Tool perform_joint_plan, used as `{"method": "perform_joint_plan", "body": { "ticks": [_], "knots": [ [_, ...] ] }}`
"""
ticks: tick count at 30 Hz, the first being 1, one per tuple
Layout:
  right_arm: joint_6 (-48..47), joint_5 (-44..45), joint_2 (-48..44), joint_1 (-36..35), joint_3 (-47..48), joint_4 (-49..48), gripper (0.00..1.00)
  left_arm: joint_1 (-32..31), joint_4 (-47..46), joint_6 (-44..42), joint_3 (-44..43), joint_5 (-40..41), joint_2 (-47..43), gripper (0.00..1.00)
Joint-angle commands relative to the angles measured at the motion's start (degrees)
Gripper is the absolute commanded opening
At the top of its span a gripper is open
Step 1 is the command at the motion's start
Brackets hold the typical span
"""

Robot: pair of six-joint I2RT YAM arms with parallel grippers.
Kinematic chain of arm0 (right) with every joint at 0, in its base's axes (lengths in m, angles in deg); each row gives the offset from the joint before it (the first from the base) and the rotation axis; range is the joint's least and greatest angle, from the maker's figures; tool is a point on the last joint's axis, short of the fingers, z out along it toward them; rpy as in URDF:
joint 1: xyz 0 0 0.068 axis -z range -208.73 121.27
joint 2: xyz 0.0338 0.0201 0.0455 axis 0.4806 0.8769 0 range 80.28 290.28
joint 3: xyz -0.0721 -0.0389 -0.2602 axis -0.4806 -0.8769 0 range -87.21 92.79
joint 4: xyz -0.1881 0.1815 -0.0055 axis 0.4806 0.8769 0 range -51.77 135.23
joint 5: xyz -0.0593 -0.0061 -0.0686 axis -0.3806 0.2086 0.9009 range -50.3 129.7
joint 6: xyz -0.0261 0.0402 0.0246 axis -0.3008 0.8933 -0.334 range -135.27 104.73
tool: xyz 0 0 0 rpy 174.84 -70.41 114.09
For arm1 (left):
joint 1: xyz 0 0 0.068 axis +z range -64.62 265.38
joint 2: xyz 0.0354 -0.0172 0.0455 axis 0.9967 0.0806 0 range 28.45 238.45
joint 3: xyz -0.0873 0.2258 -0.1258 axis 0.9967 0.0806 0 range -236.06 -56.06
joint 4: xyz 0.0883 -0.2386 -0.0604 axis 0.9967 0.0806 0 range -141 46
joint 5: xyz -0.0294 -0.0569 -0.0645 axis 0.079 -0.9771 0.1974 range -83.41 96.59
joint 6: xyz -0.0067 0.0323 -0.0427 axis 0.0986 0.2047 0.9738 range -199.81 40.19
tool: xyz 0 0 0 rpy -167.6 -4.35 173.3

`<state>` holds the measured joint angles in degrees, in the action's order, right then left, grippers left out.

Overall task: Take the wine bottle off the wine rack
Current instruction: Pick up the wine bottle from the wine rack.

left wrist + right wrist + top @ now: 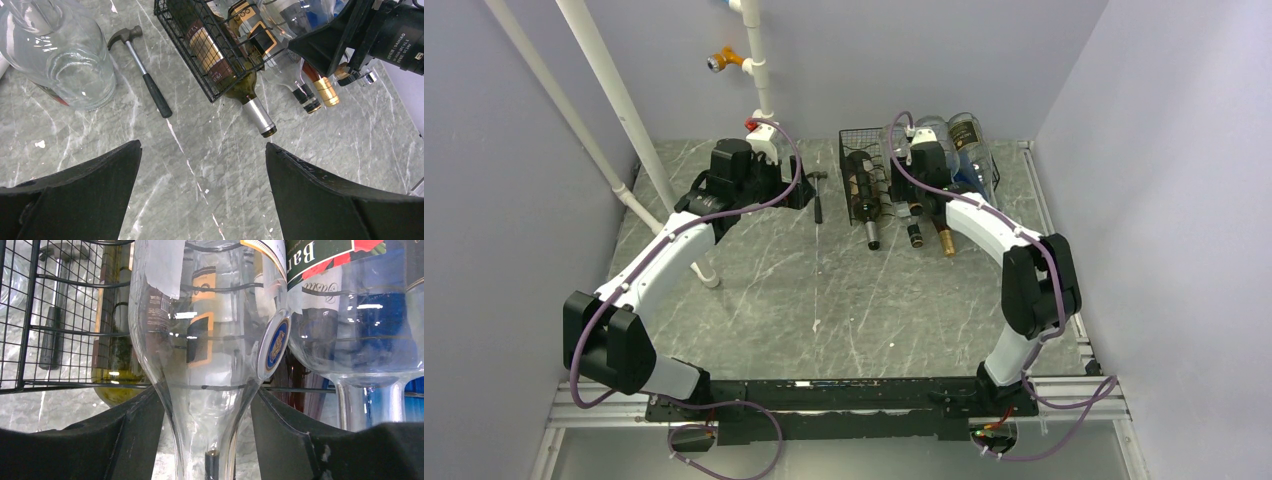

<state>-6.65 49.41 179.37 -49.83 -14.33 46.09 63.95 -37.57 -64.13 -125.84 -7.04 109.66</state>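
Glass wine bottle (205, 340) neck nearly fills right gripper (206, 400).

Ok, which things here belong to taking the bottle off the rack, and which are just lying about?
Part of the job:
- wine rack
- clear bottle, its neck between the fingers of the right gripper

Just lying about:
- hammer
- large clear glass jar
- white pipes
- green bottle in the rack
- left gripper, open over the table
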Motion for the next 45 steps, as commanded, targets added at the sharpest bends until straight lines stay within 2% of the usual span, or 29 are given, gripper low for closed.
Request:
{"method": "perform_joint_plan", "body": {
  "ticks": [1, 6, 10, 13, 20, 27, 38, 41, 45],
  "knots": [
    [-1.3, 0.7, -4.8, 0.2, 1.2, -2.3, 0.18, 0.1, -0.9, -1.1, -2.6, 0.4, -1.5, 1.00],
    [-2.0, 0.6, -5.3, 0.2, 1.7, -2.0, 0.13, 0.1, -0.8, -1.2, -2.6, 0.4, -1.6, 0.99],
    [-2.3, 0.0, -5.4, 0.3, 2.5, -1.2, 0.02, 0.1, -0.8, -1.1, -2.6, 0.4, -1.6, 0.99],
    [-2.4, -0.3, -5.5, 0.4, 3.3, -0.3, 0.00, 0.1, -0.7, -1.2, -2.6, 0.4, -1.6, 0.99],
    [-2.8, -2.6, -5.5, 1.1, 4.5, 1.4, 0.00, 0.1, -0.8, -1.1, -2.6, 0.4, -1.7, 1.00],
    [-4.9, -9.4, -4.5, 2.6, 5.3, 4.0, 0.00, 0.1, -0.8, -1.2, -2.6, 0.4, -1.8, 0.99],
    [-6.4, -5.6, -0.5, 2.8, 6.2, 6.5, 0.00, 0.1, -0.8, -1.2, -2.7, 0.5, -1.9, 1.00],
    [-6.4, -5.0, 0.6, 2.8, 6.5, 6.9, 0.09, 0.1, -0.7, -1.4, -2.7, 0.6, -1.9, 0.99],
    [-6.3, -4.9, 1.7, 2.8, 6.9, 7.4, 0.15, 0.1, -0.7, -1.4, -2.6, 0.7, -2.0, 0.99]
  ]
}}
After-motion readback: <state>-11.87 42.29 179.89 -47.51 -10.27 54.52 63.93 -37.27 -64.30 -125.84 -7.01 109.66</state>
